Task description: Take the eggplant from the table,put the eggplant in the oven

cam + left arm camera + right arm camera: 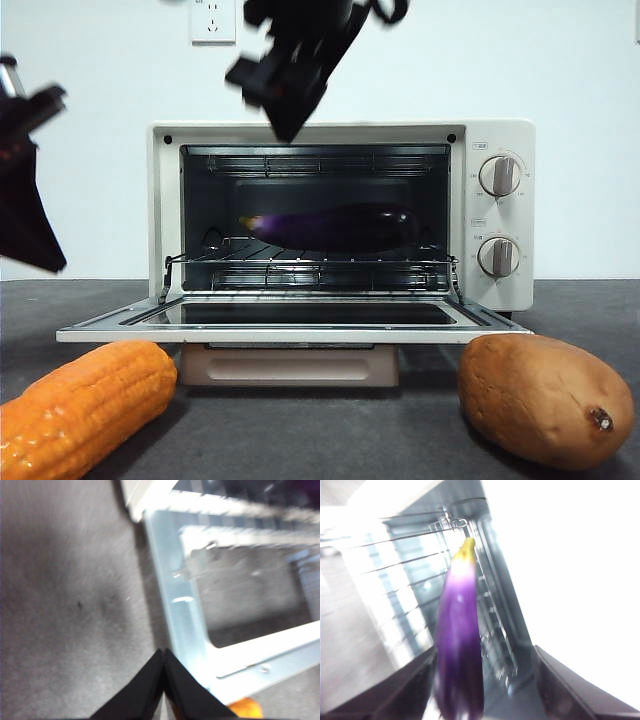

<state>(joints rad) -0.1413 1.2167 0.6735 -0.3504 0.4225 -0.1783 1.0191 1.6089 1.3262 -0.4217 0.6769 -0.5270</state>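
A staged test bench more than a lived-in kitchen: a cream-beige toaster oven [340, 220] with two round knobs sits on a dark grey matte table [300, 440] against a plain white wall [100, 60] carrying one white power socket [213, 20].

The left gripper [164, 655] has 2 matte black jaws, each a flat wedge tapering to a sharp tip, with plain unmarked faces. The right gripper [485, 652] has 2 dark, blurred jaws with broad flat faces and angled edges. In the front view both arms are black, angular and blocky; one [295, 60] carries looping black cable, the other [25, 180] a silvery fitting.
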